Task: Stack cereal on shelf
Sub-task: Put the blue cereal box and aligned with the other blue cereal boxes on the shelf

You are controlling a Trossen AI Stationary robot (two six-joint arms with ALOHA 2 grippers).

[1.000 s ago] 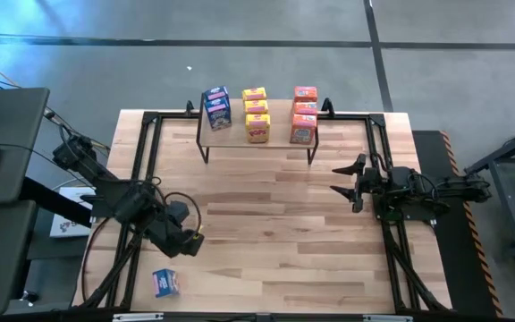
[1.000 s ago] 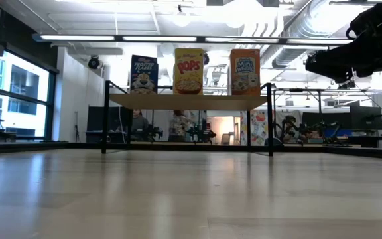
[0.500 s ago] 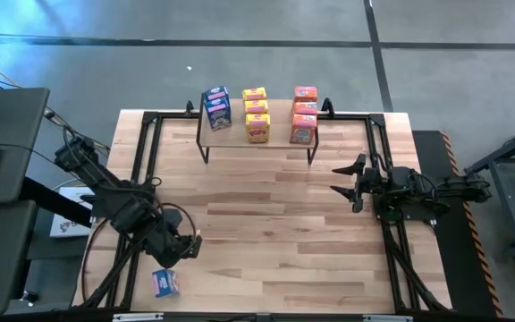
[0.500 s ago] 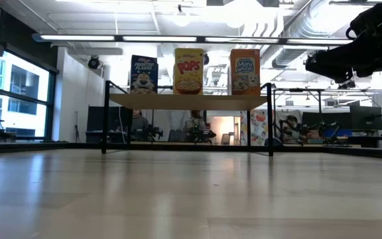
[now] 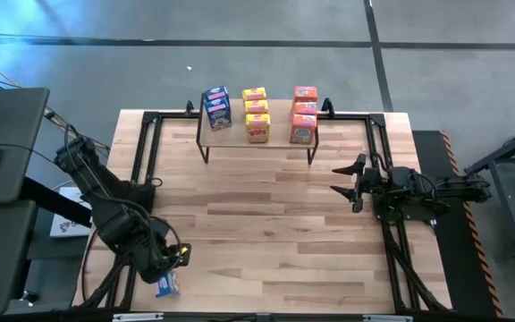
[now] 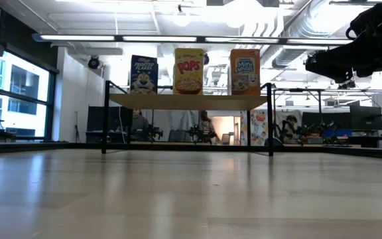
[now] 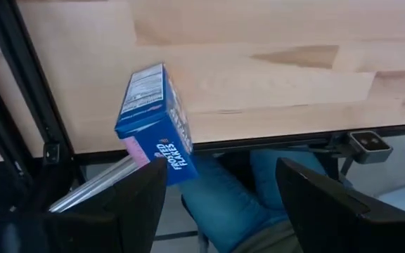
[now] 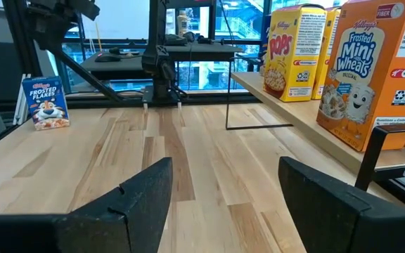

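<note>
Over the counter, high view: the dark left gripper (image 5: 170, 265) had swung from mid-counter toward the near left corner over the last second and now hung above the small blue cardboard cereal box (image 5: 167, 284) lying there.
Shelf, high view: the low riser with a light wooden top and thin black legs (image 5: 280, 141) carried two blue boxes (image 5: 217, 107), three yellow boxes (image 5: 257, 114) in a row and three orange-red boxes (image 5: 304, 114) in a row, unchanged throughout.
Right arm, high view: the right gripper (image 5: 348, 182) waited at the right side of the light wooden counter (image 5: 275, 224), fingers apart and empty, unmoved.
Meaning for the task: I judged the left arm was lining up to pick this blue box; eight boxes were already up, so the blue column was unfinished.
Low view: only the shelf front showed, with the blue, yellow and orange-red fronts upright; the loose box and the left gripper were outside it.
Left wrist view: the blue box (image 7: 157, 124) lay at the counter's edge beyond the spread fingers (image 7: 125, 204), not yet between them, nothing clamped.
Right wrist view: a blue box (image 8: 45, 103) stood upright far across the counter, which the overhead angle did not make plain.
</note>
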